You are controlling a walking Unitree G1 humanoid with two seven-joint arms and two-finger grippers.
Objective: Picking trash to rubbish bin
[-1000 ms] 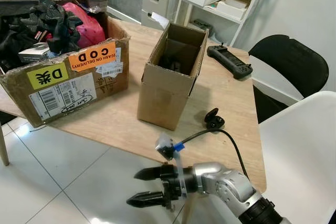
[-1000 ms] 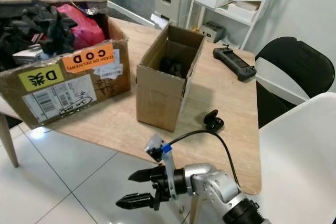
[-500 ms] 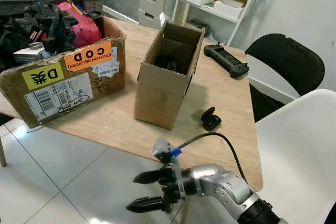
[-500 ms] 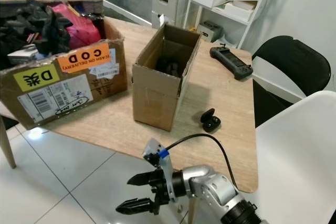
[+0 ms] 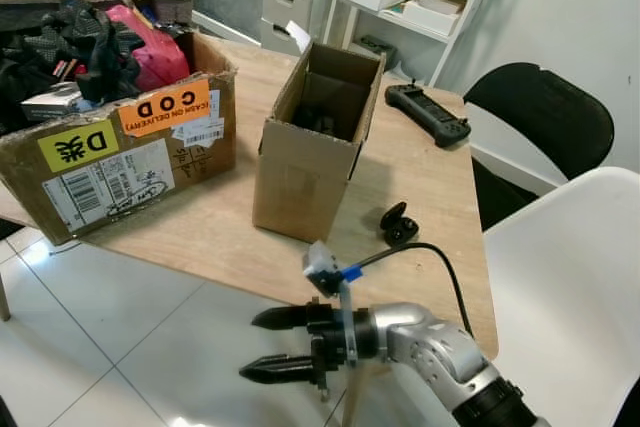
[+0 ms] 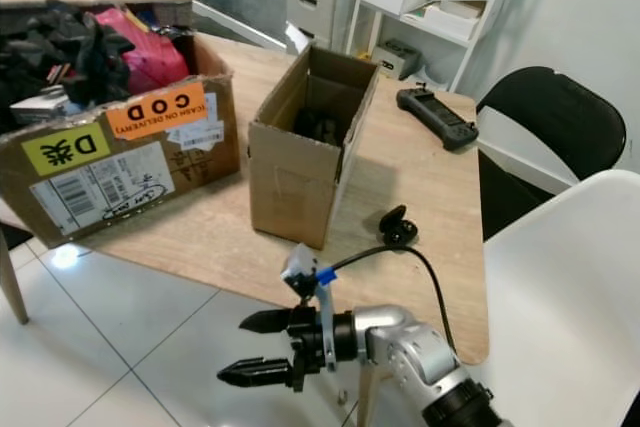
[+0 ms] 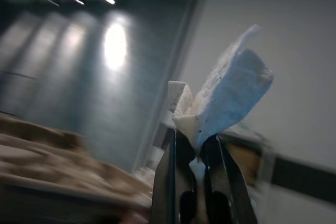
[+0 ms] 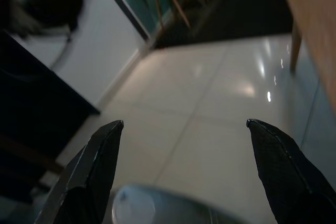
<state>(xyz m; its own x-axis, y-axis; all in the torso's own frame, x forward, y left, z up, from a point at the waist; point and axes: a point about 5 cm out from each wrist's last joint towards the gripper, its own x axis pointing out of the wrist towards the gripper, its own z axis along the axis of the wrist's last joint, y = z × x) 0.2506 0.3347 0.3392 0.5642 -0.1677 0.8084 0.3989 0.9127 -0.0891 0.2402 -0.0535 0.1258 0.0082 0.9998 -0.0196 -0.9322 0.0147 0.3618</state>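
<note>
While my view has slid a little across the wooden table [image 5: 215, 237] over the last second, the boxes on it keep their places relative to each other, so I take the shift for my own head moving, not theirs. My right gripper [image 5: 283, 344] has stayed low off the table's near edge, over the white floor tiles, fingers spread wide and empty; its pose has barely altered. My left gripper [image 7: 198, 153] is pinched narrow on a crumpled white tissue [image 7: 223, 98], which sticks up from between the fingertips. So I judge the trash is in hand and the carry to the bin is what remains. In the right wrist view a pale rounded rim [image 8: 157, 205] sits between my right fingers, possibly the bin, though I cannot tell. On the table, the tall open carton [image 5: 313, 137] stands mid-table, and the big stuffed carton [image 5: 120, 137] beside it bears an orange sticker reading "C O D (CASH ON DELIVERY)" upside down, a yellow label with "D" and another character, and barcoded shipping labels too small to read.
</note>
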